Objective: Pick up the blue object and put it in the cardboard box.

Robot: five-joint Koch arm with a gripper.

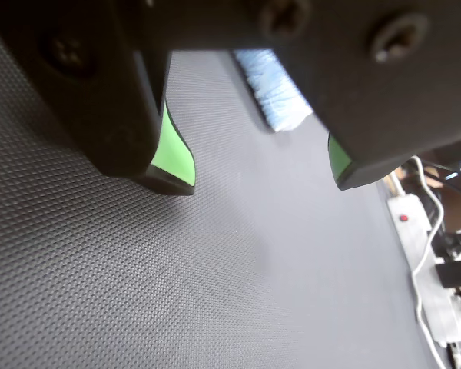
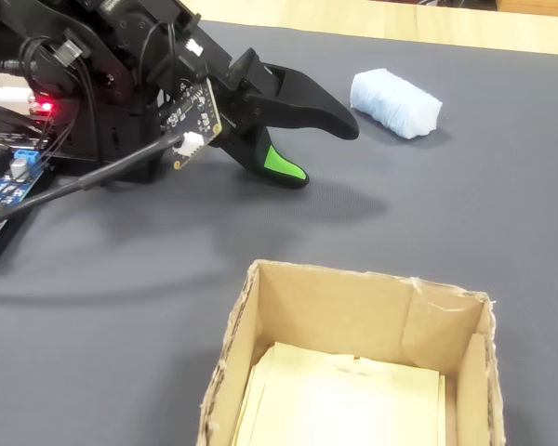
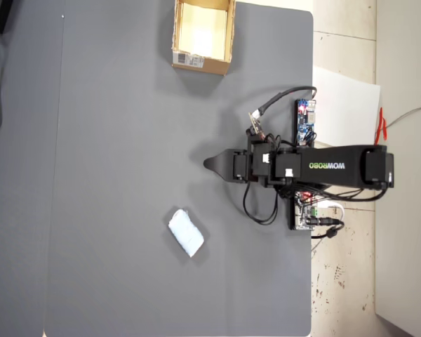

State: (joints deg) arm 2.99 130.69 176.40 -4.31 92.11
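The tool (image 2: 321, 149) is seen with its two jaws spread apart, and nothing is held between them. In the wrist view the two black tips with green pads (image 1: 173, 150) are seen well apart, with bare dark mat (image 1: 138, 269) between them. In the fixed view the tool is held low over the mat, with the lower green-padded tip close to the surface.

The blue object (image 2: 395, 102) is found lying on the mat, not touched by anything. In the fixed view it is seen to the right of the tool's tips and a little farther back, near but apart from them. In the wrist view the blue object (image 1: 273, 88) is seen ahead of the tool, partly hidden behind the right jaw. In the overhead view the blue object (image 3: 186, 233) is placed below and to the left of the tool (image 3: 209, 164).

The cardboard box (image 3: 201, 64) is seen open at the top, near the upper edge of the bench in the overhead view, well apart from the tool and the blue object. Only a pale yellowish bottom is seen inside the cardboard box (image 2: 237, 372) in the fixed view.
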